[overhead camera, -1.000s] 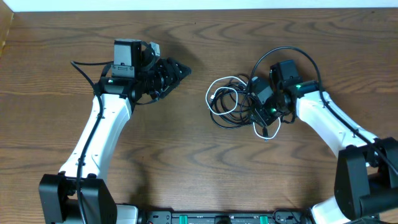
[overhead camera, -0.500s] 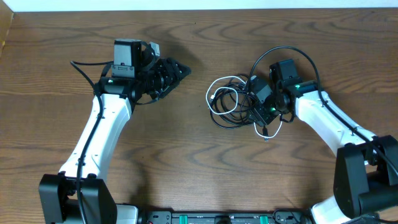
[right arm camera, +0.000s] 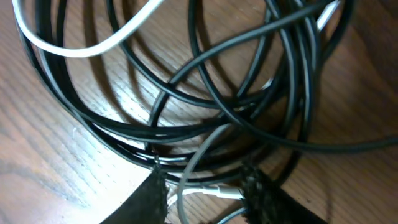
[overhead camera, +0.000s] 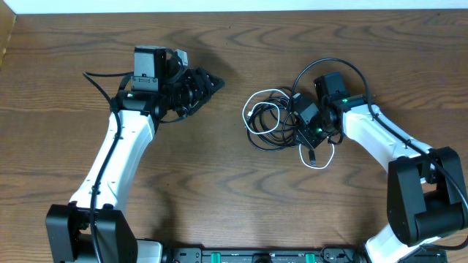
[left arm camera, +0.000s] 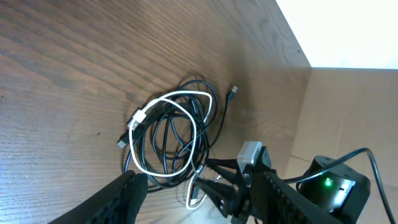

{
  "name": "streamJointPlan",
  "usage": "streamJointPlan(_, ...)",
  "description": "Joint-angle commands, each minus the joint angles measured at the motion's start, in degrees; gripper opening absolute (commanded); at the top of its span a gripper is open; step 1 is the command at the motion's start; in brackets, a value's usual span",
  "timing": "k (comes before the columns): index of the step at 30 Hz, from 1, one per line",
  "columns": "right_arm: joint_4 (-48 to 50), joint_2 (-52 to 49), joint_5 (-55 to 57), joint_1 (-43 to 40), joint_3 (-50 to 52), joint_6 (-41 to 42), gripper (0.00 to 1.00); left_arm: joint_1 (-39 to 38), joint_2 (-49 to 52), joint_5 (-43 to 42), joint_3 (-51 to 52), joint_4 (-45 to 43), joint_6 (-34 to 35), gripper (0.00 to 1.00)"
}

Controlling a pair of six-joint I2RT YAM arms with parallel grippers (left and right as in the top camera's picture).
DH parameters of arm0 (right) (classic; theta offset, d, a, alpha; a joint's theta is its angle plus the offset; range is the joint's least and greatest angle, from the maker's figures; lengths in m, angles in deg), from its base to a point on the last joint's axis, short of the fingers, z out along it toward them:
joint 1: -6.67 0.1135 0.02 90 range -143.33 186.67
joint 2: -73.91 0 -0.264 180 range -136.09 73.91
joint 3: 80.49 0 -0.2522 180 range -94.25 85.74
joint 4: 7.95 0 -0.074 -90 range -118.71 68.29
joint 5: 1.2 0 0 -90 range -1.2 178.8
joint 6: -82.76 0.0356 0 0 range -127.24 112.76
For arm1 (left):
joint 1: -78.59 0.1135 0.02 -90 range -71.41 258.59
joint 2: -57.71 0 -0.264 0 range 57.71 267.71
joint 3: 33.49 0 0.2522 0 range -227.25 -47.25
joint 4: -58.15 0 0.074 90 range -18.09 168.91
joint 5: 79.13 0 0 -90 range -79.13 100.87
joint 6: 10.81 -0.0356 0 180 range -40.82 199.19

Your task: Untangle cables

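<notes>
Even, bright light, soft shadows; close-up cables [right arm camera: 99, 127] look slightly blurred.

A: What lay under the wrist camera?
B: Black cables [right arm camera: 199, 132] looped and crossed on the wooden table [right arm camera: 56, 168], a white cable [right arm camera: 74, 51] curving at upper left.
A: And the right gripper [right arm camera: 205, 194]?
B: Fingertips apart, thin strands lying between them.

Black, seemingly two, and white cables [overhead camera: 272, 123]; brown wood-grain table [overhead camera: 219, 183].
</notes>
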Motion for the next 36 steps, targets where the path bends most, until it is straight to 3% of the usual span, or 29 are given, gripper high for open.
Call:
streamJointPlan(1,-0.1,-0.5,1.1,0.4,0.3,-0.2,0.31,0.1,0.3,0.7,0.0,0.2,-0.6,0.6)
streamJointPlan(3,-0.2,-0.5,1.1,0.4,0.3,-0.2,0.26,0.1,0.3,0.7,0.0,0.2,-0.6,0.6)
streamJointPlan(7,-0.2,-0.5,1.1,0.4,0.3,-0.2,0.02,0.1,0.3,0.7,0.0,0.2,-0.6,0.6)
streamJointPlan(8,-0.3,-0.5,1.1,0.4,0.3,-0.2,0.01,0.1,0.3,0.7,0.0,0.2,-0.6,0.6)
streamJointPlan(17,-4.3,6.8,-17.2,-3.3,-3.5,1.9,0.01,0.1,0.3,0.7,0.0,0.2,-0.6,0.6)
streamJointPlan(22,-7.1,16.0,-18.6,-11.4,-7.5,5.3,0.01,0.1,0.3,0.7,0.0,0.2,-0.6,0.6)
streamJointPlan(27,-4.6,28.8,-26.8,-24.0,-9.5,9.0,0.01,0.1,0.3,2.0,0.0,0.2,-0.6,0.6)
streamJointPlan(33,-6.1,34.1,-26.9,-29.0,-9.4,9.5,0.01,0.1,0.3,2.3,0.0,0.3,-0.5,0.61)
streamJointPlan(36,-9.2,33.0,-27.0,-27.4,-9.1,10.4,0.12,0.1,0.3,3.7,0.0,0.4,-0.5,0.61)
